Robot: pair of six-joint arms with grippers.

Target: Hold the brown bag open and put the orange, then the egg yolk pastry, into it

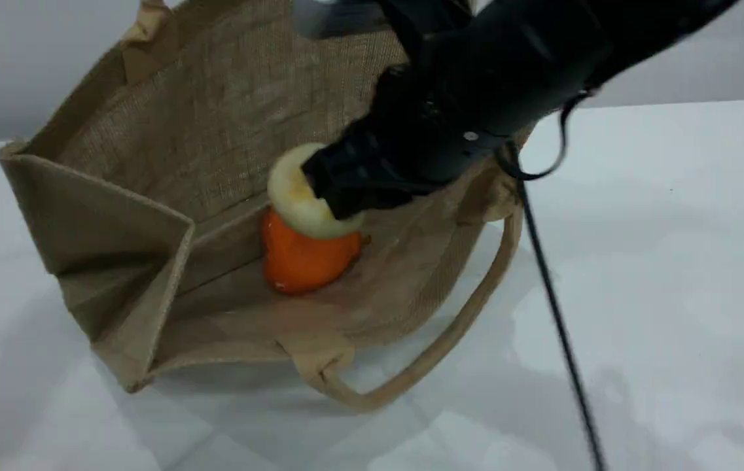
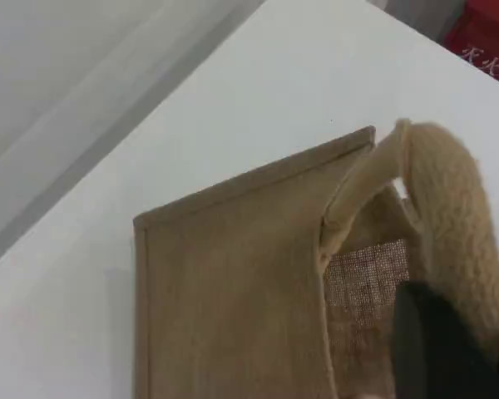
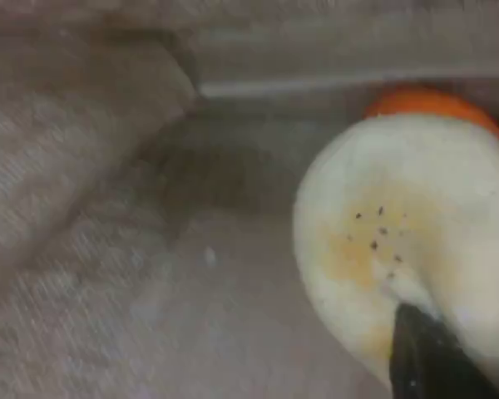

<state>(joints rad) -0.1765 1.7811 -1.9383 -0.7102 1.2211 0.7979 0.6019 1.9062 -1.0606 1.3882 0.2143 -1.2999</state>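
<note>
The brown bag (image 1: pixel 214 118) lies on its side on the white table with its mouth held wide, facing the camera. The orange (image 1: pixel 303 261) rests inside on the bag's lower wall. Directly above it, my right gripper (image 1: pixel 329 186) is shut on the egg yolk pastry (image 1: pixel 293 196), which is touching or just over the orange. The right wrist view shows the pastry (image 3: pixel 399 233) close up, with the orange (image 3: pixel 424 100) behind it. In the left wrist view my left gripper (image 2: pixel 449 357) is shut on the bag's upper beige handle (image 2: pixel 449 208), lifting that side of the bag (image 2: pixel 233 291).
The bag's lower handle loop (image 1: pixel 450 340) lies on the table (image 1: pixel 673 261) in front of the mouth. A black cable (image 1: pixel 555 314) hangs from the right arm down across the table. A red object (image 2: pixel 491 33) sits beyond the table's far edge.
</note>
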